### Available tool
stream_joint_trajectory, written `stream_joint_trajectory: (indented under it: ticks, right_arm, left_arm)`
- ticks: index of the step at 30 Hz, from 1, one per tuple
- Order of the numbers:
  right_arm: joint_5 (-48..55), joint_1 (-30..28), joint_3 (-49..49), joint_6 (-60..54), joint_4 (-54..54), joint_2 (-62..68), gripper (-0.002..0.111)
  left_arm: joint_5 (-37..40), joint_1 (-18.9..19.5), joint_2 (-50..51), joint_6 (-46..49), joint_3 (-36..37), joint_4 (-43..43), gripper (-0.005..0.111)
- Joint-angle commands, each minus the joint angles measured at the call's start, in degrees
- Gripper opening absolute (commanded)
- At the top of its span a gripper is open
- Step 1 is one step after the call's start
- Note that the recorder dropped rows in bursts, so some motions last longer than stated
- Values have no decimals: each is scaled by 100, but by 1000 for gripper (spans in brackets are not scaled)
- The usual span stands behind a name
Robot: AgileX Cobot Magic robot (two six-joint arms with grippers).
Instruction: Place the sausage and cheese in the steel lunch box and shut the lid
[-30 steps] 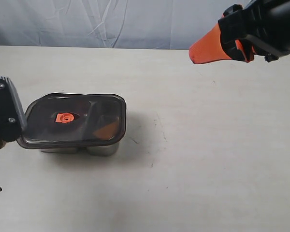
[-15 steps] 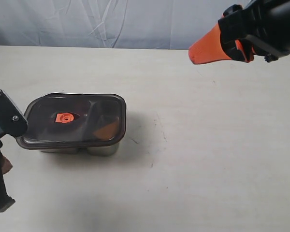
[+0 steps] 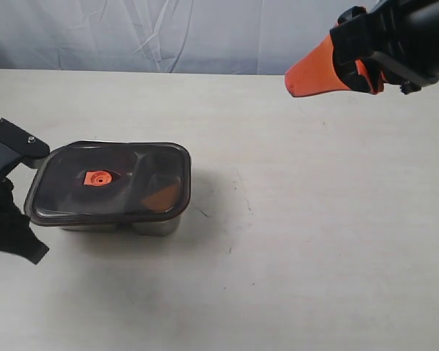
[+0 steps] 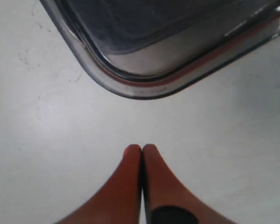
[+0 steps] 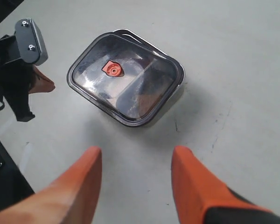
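Steel lunch box: on the worktop, at about 9 o'clock from the worktop's middle in the exterior view. Only a strip of its shiny wall shows below the lid.
Lid: dark and translucent, lying flat on top of the lunch box and covering all but a strip of its far rim. It is not pressed fully home.
Valve tab: orange, on the lid, towards the lid's 9 o'clock side.
Seal: a thin orange line shows through the lid's rounded corner in the left wrist view.
Cheese: an orange wedge seen through the lid, inside the box, in the compartment at the 3 o'clock end.
Sausage: cannot be made out under the dark lid.
Left gripper: at 9 o'clock of the lunch box, low over the worktop, just beside the lid's corner but apart from it. Its jaws are clenched, the two orange tips touching with nothing between them.
Right gripper: high at about 1 o'clock of the exterior view, well apart from the lunch box. Its jaws are released and partly open, holding nothing.
Backdrop: pale wrinkled cloth along the worktop's 12 o'clock edge.
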Motion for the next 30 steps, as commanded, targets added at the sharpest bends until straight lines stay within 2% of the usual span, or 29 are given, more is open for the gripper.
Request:
stream_joint_trajectory:
  ticks: [1, 9, 16, 30]
  right_arm:
    - [-41, -24, 14, -30, 17, -39, 46]
    - [-79, -24, 14, -30, -5, -39, 46]
    - [-78, -24, 14, -30, -15, -25, 46]
    - [-78, -24, 14, -30, -27, -26, 46]
  left_arm:
    - [65, 103, 251, -47, -152, -230, 0]
    - [-180, 103, 586, -47, -152, -250, 0]
    - [-312, 103, 651, -47, -437, -156, 0]
    - [-100, 103, 992, -47, -797, 266, 0]
